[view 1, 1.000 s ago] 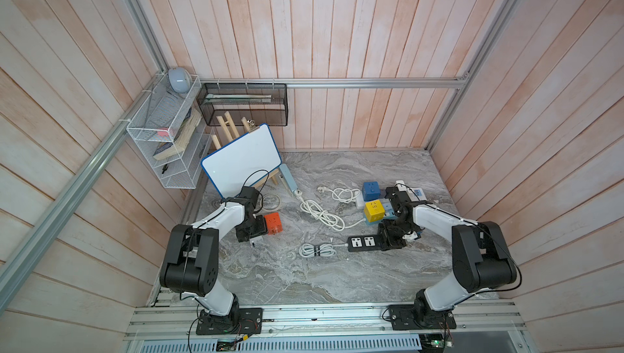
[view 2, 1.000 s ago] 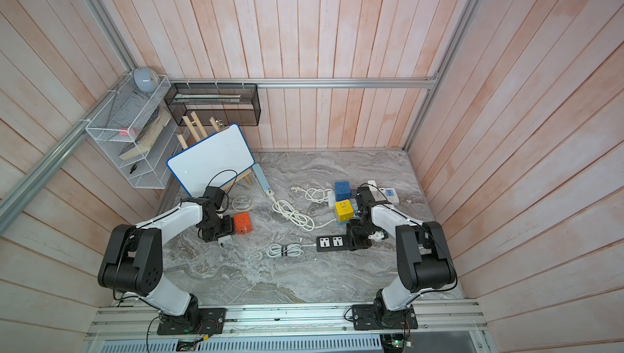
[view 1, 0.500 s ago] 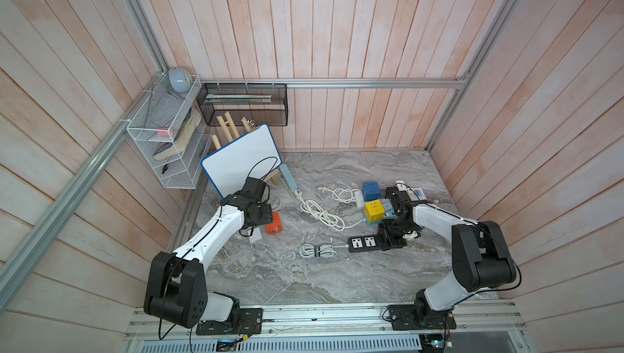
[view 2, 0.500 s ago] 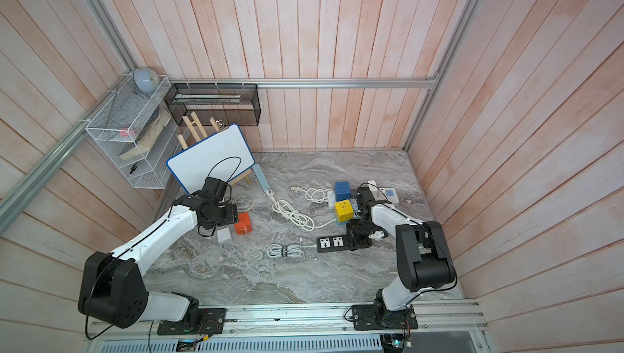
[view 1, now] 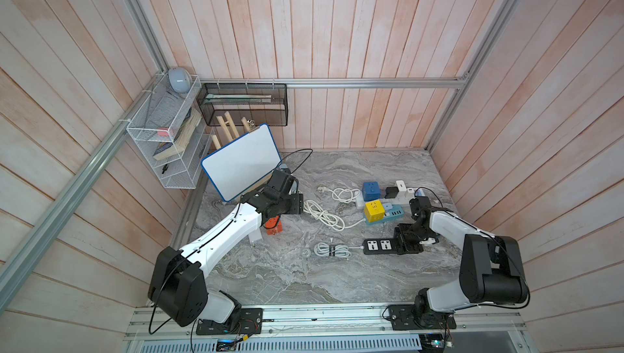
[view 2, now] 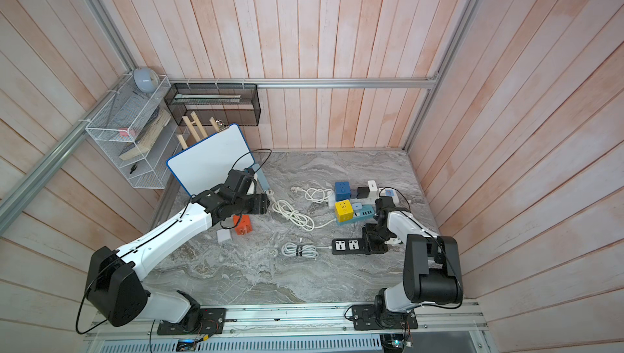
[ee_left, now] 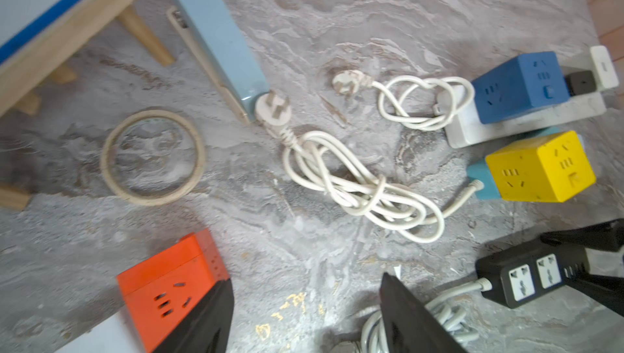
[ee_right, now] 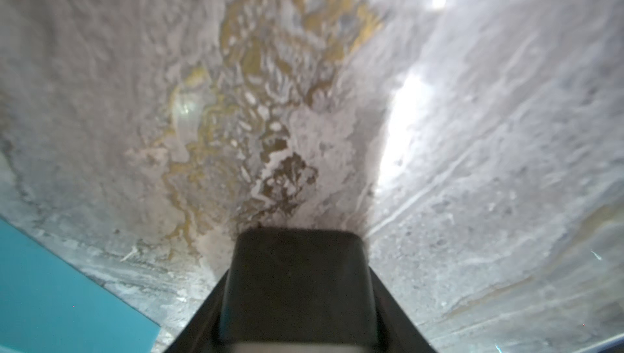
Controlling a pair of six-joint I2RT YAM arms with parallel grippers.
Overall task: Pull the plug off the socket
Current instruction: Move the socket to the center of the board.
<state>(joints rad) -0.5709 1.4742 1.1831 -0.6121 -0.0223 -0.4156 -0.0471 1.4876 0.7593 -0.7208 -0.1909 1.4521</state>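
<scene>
Removal looks complete: the white plug (view 2: 224, 235) lies on the worktop (view 2: 304, 284) just beside the orange socket (view 2: 243, 225), apparently out of it. Left fingers (ee_left: 410, 317) stand well apart and empty, raised above the gap between the socket and the white cable (ee_left: 354, 192). Right fingers (ee_left: 587, 236) are clamped on one end of the black strip (ee_left: 526, 277). Recommended: lift the left arm straight up, clear of the cable loops, without nudging the plug back against the socket.

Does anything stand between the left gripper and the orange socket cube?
Nothing visible does. The left gripper hangs open over the table, and the orange socket cube lies just beside one finger.
</scene>
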